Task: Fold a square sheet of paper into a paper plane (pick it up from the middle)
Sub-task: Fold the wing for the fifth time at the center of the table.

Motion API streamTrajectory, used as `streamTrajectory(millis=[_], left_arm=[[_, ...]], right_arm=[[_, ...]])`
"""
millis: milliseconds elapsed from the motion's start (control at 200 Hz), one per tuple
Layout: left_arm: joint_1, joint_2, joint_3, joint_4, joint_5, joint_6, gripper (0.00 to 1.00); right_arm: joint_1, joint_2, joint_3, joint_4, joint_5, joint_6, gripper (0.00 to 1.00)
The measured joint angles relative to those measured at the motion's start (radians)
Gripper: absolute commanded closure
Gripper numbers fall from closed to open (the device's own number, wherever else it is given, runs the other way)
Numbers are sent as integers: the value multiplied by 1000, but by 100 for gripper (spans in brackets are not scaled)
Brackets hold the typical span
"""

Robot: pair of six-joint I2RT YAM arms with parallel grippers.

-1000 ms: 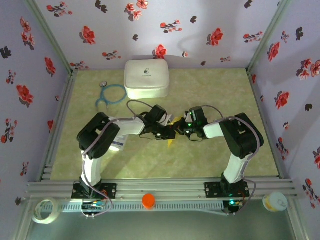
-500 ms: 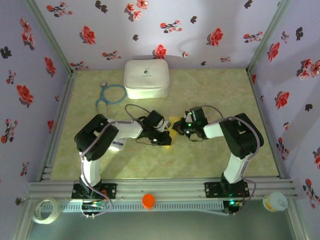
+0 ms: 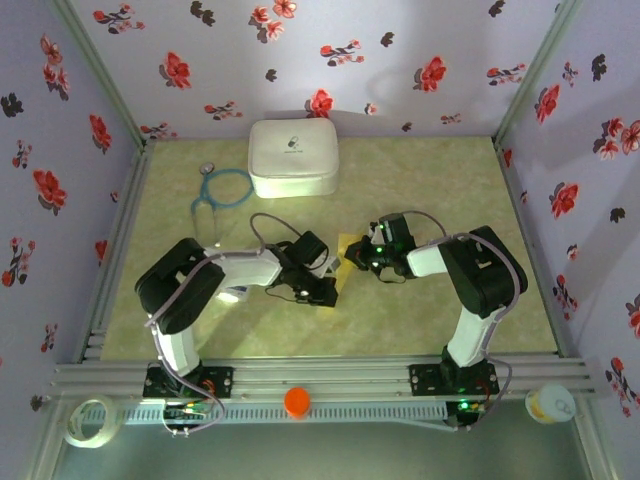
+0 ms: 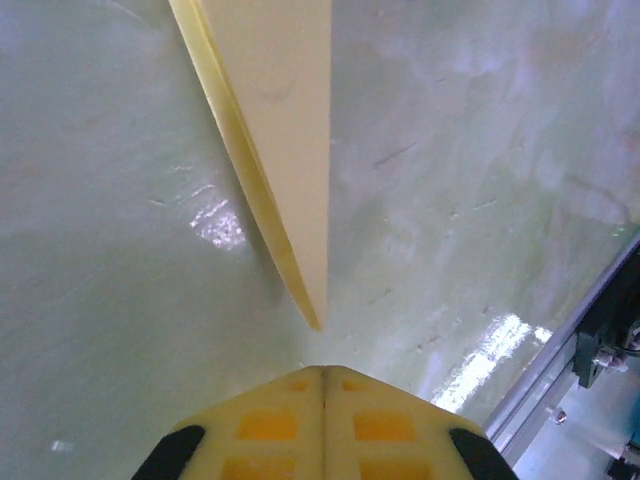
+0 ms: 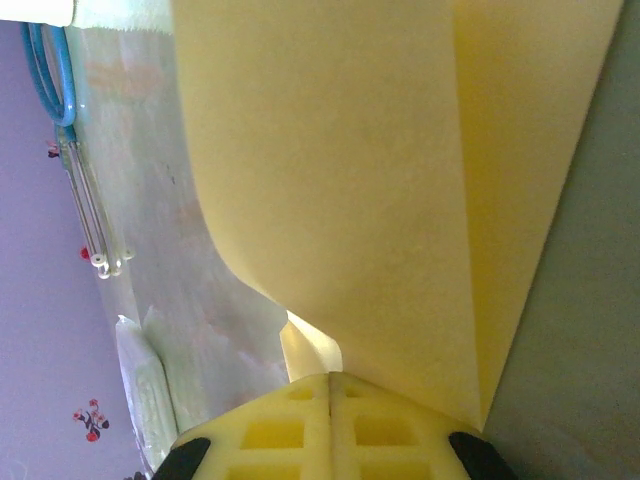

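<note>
Since a moment before, the left gripper had drawn back toward the near-left, away from the right gripper, which had kept its place. The left pads were pressed together with nothing between them. The sharp tip of the paper plane lay on the table just ahead of them, not touching. The right gripper looked clamped on the other end, with yellow paper rising straight out of its closed pads and curling up in loose layers.

By my reckoning the folding was nearly done. The sheet was already a narrow pointed dart with stacked edges, though the wings at the held end still looked slack and might want creasing or setting down.

There was plenty of bare table to the right and in front. The white case and the stethoscope sat side by side at the back. The metal rail ran near the left gripper's side.
</note>
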Motion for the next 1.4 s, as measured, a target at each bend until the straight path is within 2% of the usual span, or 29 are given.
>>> streamTrajectory(millis=[110,270,410,625,1050,1400], left_arm=[[20,-64,-10,23,-9,-2,100],[96,-90,-30,159,10,-67,100],[142,-23,-17,273,44,-138,99],[139,101,53,330,89,-182,99],[124,203,122,342,105,-187,99],[105,219,158,230,43,-105,100]], right_arm=[[0,-5,-9,10,5,2,95],[0,-14,-22,21,15,14,95],[0,-21,-28,21,24,22,95],[0,-24,-30,21,27,28,95],[0,-24,-33,27,27,29,94],[-3,-48,-32,-20,28,23,88]])
